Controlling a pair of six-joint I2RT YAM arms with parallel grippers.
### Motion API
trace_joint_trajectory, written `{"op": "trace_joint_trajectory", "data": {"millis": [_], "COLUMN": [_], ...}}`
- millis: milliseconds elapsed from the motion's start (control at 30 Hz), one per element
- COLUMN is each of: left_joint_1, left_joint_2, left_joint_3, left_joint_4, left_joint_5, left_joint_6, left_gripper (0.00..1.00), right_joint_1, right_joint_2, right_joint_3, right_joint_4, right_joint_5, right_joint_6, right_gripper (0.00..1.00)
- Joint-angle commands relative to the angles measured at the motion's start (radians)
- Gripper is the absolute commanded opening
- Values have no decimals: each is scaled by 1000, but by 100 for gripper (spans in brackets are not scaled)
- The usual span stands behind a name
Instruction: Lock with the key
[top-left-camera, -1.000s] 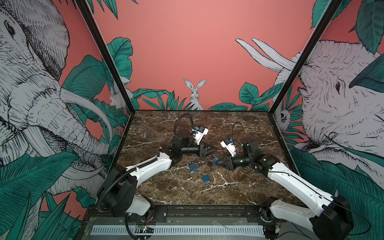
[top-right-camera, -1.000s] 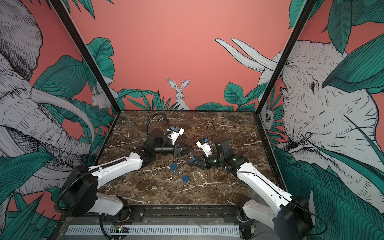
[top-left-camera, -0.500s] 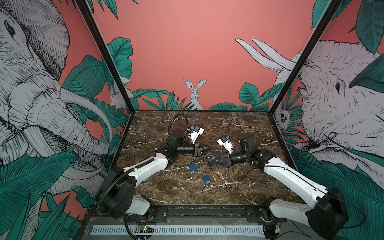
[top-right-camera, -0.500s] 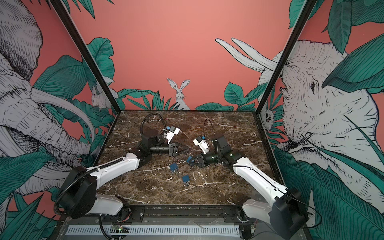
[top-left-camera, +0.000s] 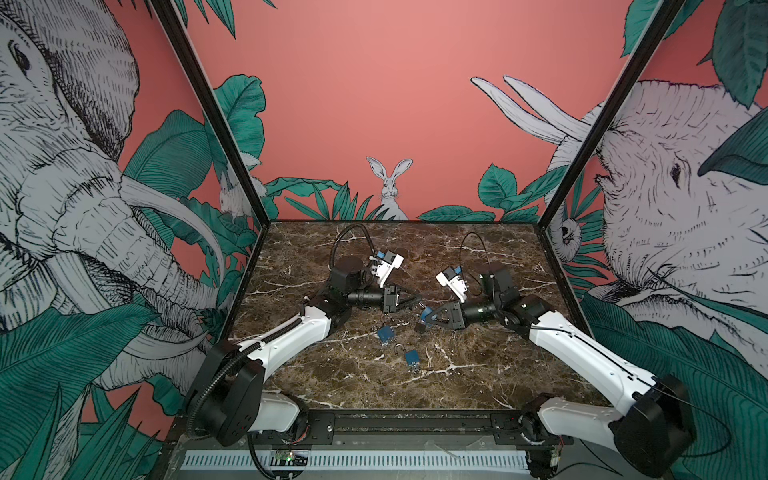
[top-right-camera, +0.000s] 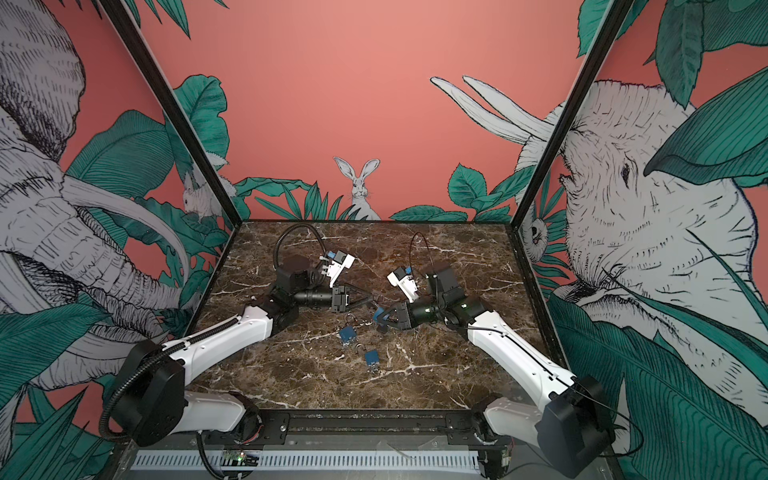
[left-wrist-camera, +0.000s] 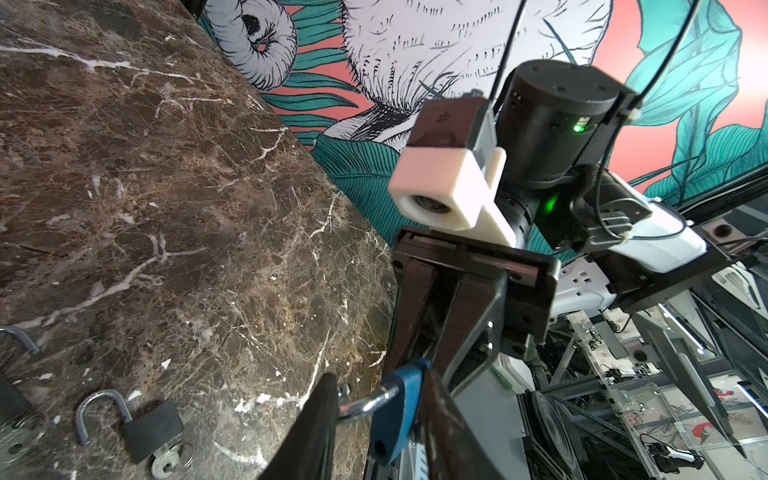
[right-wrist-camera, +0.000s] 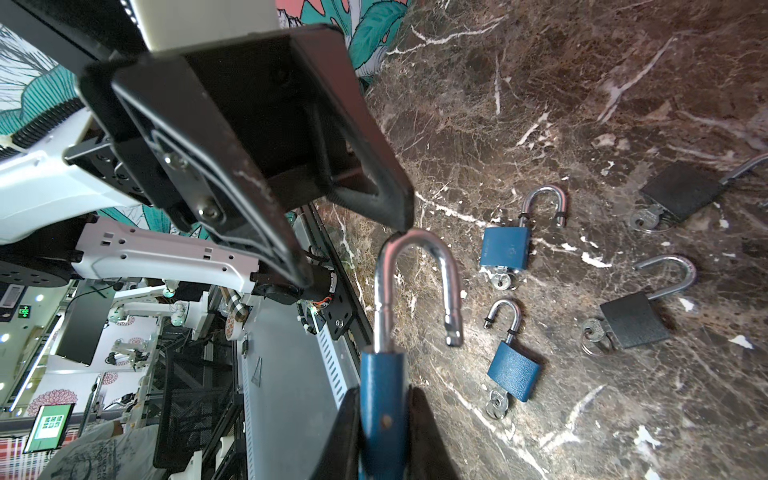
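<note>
My right gripper (right-wrist-camera: 384, 415) is shut on the body of a blue padlock (right-wrist-camera: 382, 386) and holds it above the marble table (top-left-camera: 478, 374). Its steel shackle (right-wrist-camera: 415, 266) stands open, with the free end clear of the body. My left gripper (left-wrist-camera: 380, 376) meets it from the opposite side. One of its fingers (left-wrist-camera: 316, 415) rests on the shackle's bend and the other is clear of the blue body (left-wrist-camera: 395, 415). In both top views the two grippers (top-left-camera: 417, 299) (top-right-camera: 380, 318) meet tip to tip at mid-table. The key of the held padlock is hidden.
Two more blue padlocks (top-left-camera: 385, 333) (top-left-camera: 411, 357) lie on the table just in front of the grippers, shackles raised and keys in them. Two black padlocks (right-wrist-camera: 633, 320) (right-wrist-camera: 681, 191) with keys and open shackles lie nearby. Black frame posts and printed walls enclose the table.
The right gripper has raised the blue padlock slightly, next to the left gripper. The left gripper's jaws have narrowed a little but are still part open.
</note>
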Motion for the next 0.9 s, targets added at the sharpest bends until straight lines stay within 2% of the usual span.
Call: {"op": "trace_joint_trajectory", "data": {"millis": [0,300,467,867], "left_joint_1": [4,4,4,4], "left_joint_2": [-29,-17,-11,7], "left_joint_3": [-6,0,-8,-14], "left_joint_4": [-8,-4,22,57], "left_joint_5": [40,51,44,53], "left_joint_6": [11,6,-10,-31], "left_gripper": [35,35,43,34], "right_joint_1": [-6,-13,-20,-43], "right_joint_2": [3,1,-10,-15], "right_joint_3": [29,29,25,17], "right_joint_4": [51,69,95,110], "right_joint_5": [-42,-67,-89,-105], "right_joint_6": [2,18,40,53], "right_gripper": [0,0,0,0]}}
